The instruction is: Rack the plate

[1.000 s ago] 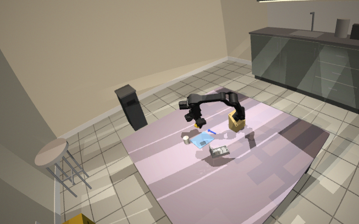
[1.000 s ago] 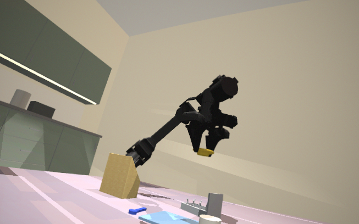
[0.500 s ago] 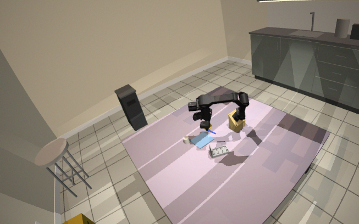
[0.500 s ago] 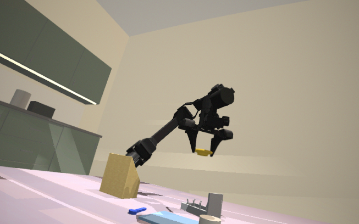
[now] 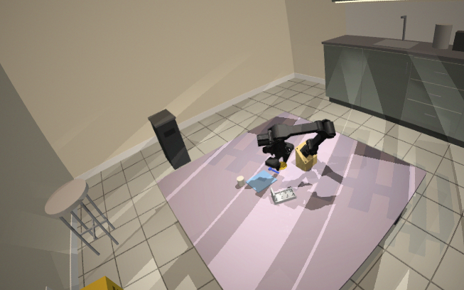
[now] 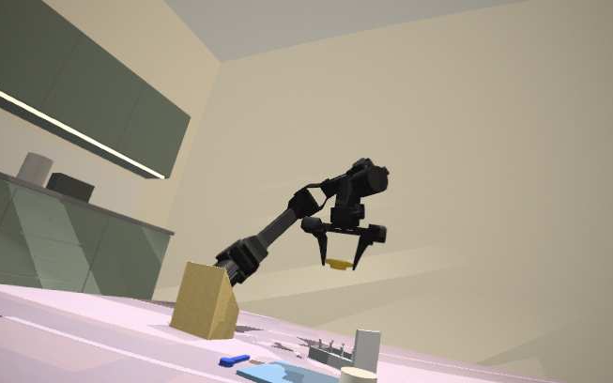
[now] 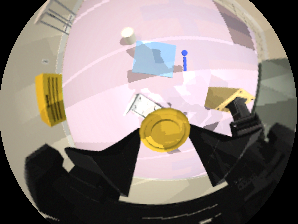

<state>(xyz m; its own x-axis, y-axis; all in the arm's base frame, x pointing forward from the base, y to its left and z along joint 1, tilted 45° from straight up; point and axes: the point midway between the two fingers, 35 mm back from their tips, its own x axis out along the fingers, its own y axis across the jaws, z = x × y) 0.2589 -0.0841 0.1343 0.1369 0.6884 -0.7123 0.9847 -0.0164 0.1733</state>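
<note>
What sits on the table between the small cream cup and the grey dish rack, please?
The light blue mat lies flat between the cup and the dish rack, touching neither; the top view shows it.

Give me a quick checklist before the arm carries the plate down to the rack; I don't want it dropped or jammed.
1. Grip on plate: ok. The gripper is shut on the yellow plate, held by its edges between the fingertips.
2. Plate off the table: ok. It hangs high in the air, clear of everything in the exterior view.
3. Plate upright for a slot: not ok. It lies flat between the fingers, face toward the wrist camera.
4. Gripper above rack: roughly ok. The rack sits nearly below the plate, nearer than the blue mat.
5. Rack slots free: ok, they are empty.
6. Path near cup and blue tool: ok, both lie aside.
</note>
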